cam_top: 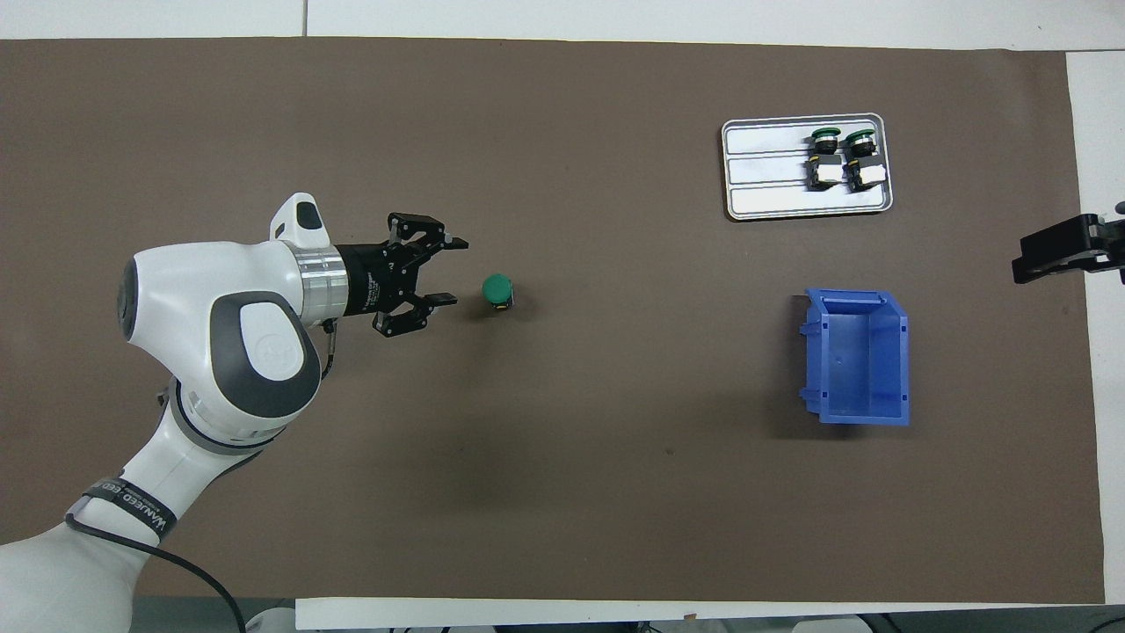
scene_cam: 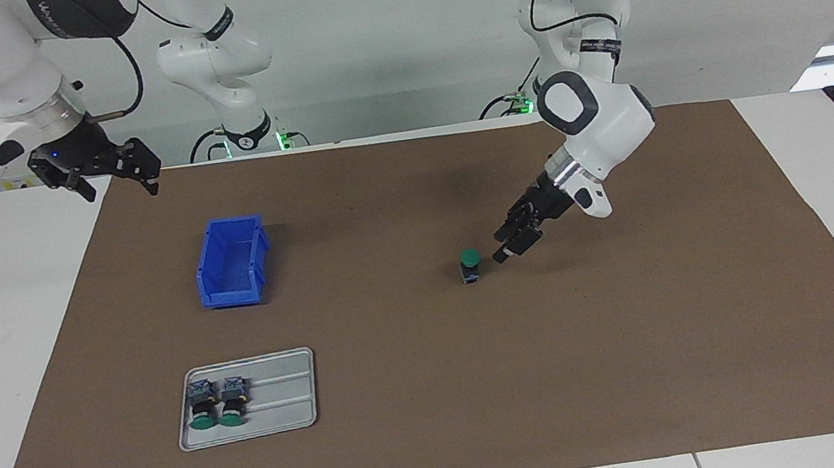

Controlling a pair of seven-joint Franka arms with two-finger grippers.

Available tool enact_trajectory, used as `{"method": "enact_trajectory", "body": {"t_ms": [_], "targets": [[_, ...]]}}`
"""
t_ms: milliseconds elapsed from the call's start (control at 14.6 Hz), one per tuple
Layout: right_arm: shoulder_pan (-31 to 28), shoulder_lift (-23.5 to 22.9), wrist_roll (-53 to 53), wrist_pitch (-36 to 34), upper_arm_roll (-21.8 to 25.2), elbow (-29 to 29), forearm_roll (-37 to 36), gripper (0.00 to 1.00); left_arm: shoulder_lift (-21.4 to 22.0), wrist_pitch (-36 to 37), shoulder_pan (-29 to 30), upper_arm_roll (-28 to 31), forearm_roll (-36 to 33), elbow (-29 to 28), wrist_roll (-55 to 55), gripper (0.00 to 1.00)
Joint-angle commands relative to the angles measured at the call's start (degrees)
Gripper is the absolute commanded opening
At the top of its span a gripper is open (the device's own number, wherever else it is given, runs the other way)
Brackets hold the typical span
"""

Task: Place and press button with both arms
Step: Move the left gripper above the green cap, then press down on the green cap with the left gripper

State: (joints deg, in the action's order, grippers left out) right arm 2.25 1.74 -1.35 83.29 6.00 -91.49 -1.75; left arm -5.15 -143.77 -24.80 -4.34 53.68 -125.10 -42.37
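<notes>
Left gripper (cam_top: pixel 446 272) is hovering low over the brown mat (cam_top: pixel 562 492), its jaws standing partly apart with nothing between them, just beside the button (cam_top: pixel 497 288). That button is standing upright on the mat, green cap up, in the middle of the table toward the left arm's end. To press it well, I judge the fingers should meet first, then come squarely down on the cap so the block is not tipping. Two more buttons (cam_top: pixel 842 158) are lying in the grey tray (cam_top: pixel 765 189), with the blue bin (cam_top: pixel 857 360) nearer the robots. Right gripper (cam_top: pixel 1068 249) is waiting, open, at the mat's edge.
</notes>
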Motion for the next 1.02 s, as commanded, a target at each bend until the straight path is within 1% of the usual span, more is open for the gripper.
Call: {"method": "enact_trajectory", "body": {"t_ms": [0, 68, 137, 205, 341, 546, 683, 751, 819, 956], "targets": [[-0.05, 1.34, -0.85, -0.06, 0.07, -1.41, 0.26, 1.00, -0.03, -0.46, -3.40, 0.38, -13.37, 0.91, -6.21, 0.53], [-0.05, 1.34, -0.85, -0.06, 0.07, -1.41, 0.26, 1.00, -0.03, 0.06, -3.41, 0.38, -17.69, 1.26, -7.89, 0.46], [-0.05, 1.34, -0.85, -0.06, 0.07, -1.41, 0.26, 1.00, -0.29, 2.42, -3.41, 0.38, -21.04, 2.83, -8.60, 0.43], [-0.05, 1.34, -0.85, -0.06, 0.07, -1.41, 0.26, 1.00, -1.43, 4.79, -3.32, 0.38, -22.72, 4.67, -8.69, 0.39], [-0.05, 1.34, -0.85, -0.06, 0.07, -1.41, 0.26, 1.00, -1.96, 7.27, -3.41, 0.38, -28.33, 7.66, -9.13, 0.32], [-0.05, 1.34, -0.85, -0.06, 0.07, -1.41, 0.26, 1.00, -2.58, 7.97, -3.58, 0.38, -33.62, 8.82, -9.92, 0.13], [-0.05, 1.34, -0.85, -0.06, 0.07, -1.41, 0.26, 1.00, -2.67, 9.55, -5.16, 0.38, -39.32, 9.08, -10.27, 0.04], [-0.05, 1.34, -0.85, -0.06, 0.07, -1.41, 0.26, 1.00, -3.02, 9.65, -5.25, 0.38, -40.92, 9.95, -11.15, 0.01], [-0.05, 1.42, -0.85, -0.06, 0.07, -1.41, 0.26, 1.00, -4.59, 9.91, -5.25, 0.38, -41.19, 11.53, -11.59, 0.01], [-0.05, 1.34, -0.85, -0.06, 0.07, -1.41, 0.26, 1.00, -5.39, 10.88, -5.43, 0.38, -41.28, 12.77, -11.77, 0.00]]}}
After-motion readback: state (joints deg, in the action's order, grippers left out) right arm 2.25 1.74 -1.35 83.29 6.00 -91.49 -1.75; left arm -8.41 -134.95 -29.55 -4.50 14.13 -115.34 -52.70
